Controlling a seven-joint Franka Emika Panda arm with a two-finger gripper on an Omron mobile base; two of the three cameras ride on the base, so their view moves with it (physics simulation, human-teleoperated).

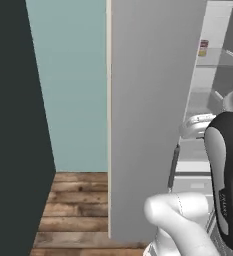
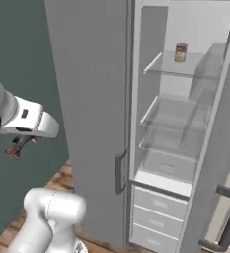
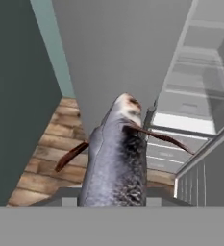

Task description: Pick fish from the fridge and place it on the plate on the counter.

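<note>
Both base views look forward from behind the arm and share the fridge (image 1: 148,115); the right one sees its open shelves. The hand view looks along the fish (image 3: 116,163), close up.

No text is readable; the can's (image 2: 180,53) label is blurred.

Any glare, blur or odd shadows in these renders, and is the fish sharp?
Hand view: fish up close, sharp, evenly lit. Right base view: fridge shelves show soft, see-through shading, no glare; the can is slightly soft. Left base view: flat lighting, with a dark wall on the left.
</note>
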